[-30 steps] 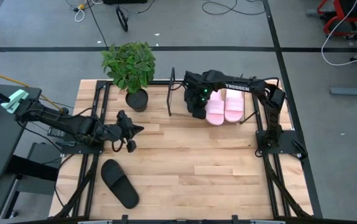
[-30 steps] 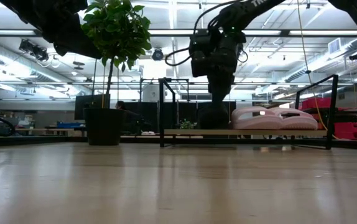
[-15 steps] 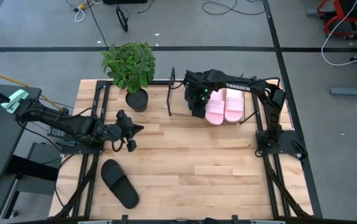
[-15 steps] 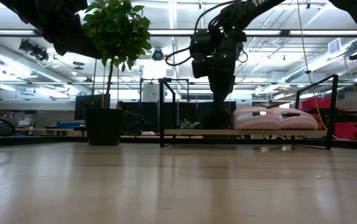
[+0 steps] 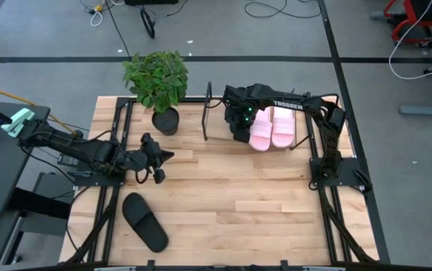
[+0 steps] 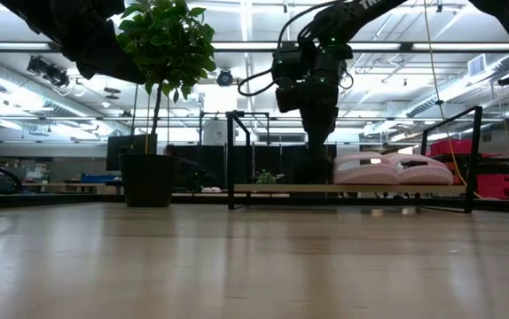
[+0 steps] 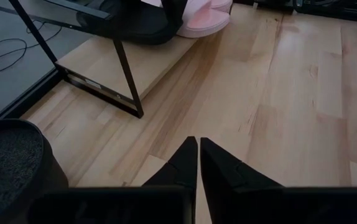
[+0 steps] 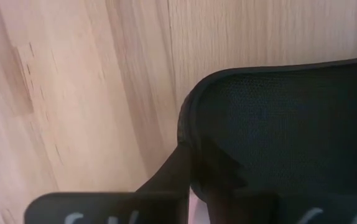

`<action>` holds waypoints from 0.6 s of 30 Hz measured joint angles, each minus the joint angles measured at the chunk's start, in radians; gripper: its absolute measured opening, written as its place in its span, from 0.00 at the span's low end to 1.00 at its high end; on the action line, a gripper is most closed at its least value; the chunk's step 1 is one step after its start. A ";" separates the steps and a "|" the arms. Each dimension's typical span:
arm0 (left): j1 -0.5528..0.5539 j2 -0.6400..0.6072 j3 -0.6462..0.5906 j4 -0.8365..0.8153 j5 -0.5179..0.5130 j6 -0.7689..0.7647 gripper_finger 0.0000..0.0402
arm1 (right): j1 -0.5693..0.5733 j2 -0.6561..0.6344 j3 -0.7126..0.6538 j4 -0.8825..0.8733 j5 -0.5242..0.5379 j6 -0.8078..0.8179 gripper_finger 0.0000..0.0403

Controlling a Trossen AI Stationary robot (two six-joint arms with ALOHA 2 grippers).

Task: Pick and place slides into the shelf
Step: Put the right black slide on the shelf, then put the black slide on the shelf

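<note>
Two light pink slides [image 5: 272, 128] lie side by side on the shelf [image 5: 207, 113], also seen low on its wooden base [image 6: 370, 189]. My right gripper [image 5: 238, 129] reaches over the shelf's left part, pointing down, shut on a black slide [image 6: 308, 168] that sits next to the pink pair. The second black slide [image 5: 144, 220] lies sole-down on the table near the left front. My left gripper [image 5: 158, 162] waits shut above the table's left side, touching nothing; its wrist view shows its shut fingers [image 7: 197, 155] facing the shelf. My right gripper comes from above, pointing down, and has the black slide by its rim [image 8: 188, 124], where one dark finger [image 8: 178, 171] lies against the mesh-textured surface. The other finger is just outside the slide's rim. The slide rests on the shelf's base beside the pink slides.
A potted plant [image 5: 156, 83] stands at the table's far left, just left of the shelf's thin black end frame [image 7: 129, 87]. Black arm mounting frames run along both table sides. Bare wooden tabletop [image 5: 238, 188] lies between the shelf and the near edge.
</note>
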 joint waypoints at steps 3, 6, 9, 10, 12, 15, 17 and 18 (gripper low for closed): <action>0.000 0.000 0.000 0.000 0.000 0.000 0.07 | 0.000 0.000 0.000 -0.005 -0.001 0.002 0.08; 0.000 0.000 0.000 0.000 0.000 0.000 0.05 | 0.000 0.000 0.000 -0.006 -0.005 0.005 0.12; 0.000 0.000 0.000 0.000 0.000 0.000 0.04 | 0.000 0.000 0.000 -0.007 -0.014 0.015 0.16; 0.000 0.000 0.000 0.000 0.000 0.000 0.03 | 0.000 0.000 0.000 -0.008 -0.027 0.018 0.18; 0.000 0.000 0.000 0.000 0.000 0.000 0.03 | 0.000 0.000 0.000 -0.012 -0.054 0.027 0.20; 0.000 0.000 0.000 0.000 0.000 0.000 0.03 | 0.001 0.000 0.000 -0.011 -0.075 0.039 0.23; 0.000 0.000 0.000 0.000 0.000 0.000 0.03 | 0.002 0.000 0.000 -0.010 -0.080 0.039 0.25; 0.000 0.000 0.000 0.000 0.000 0.000 0.04 | 0.002 0.000 0.000 -0.011 -0.080 0.039 0.25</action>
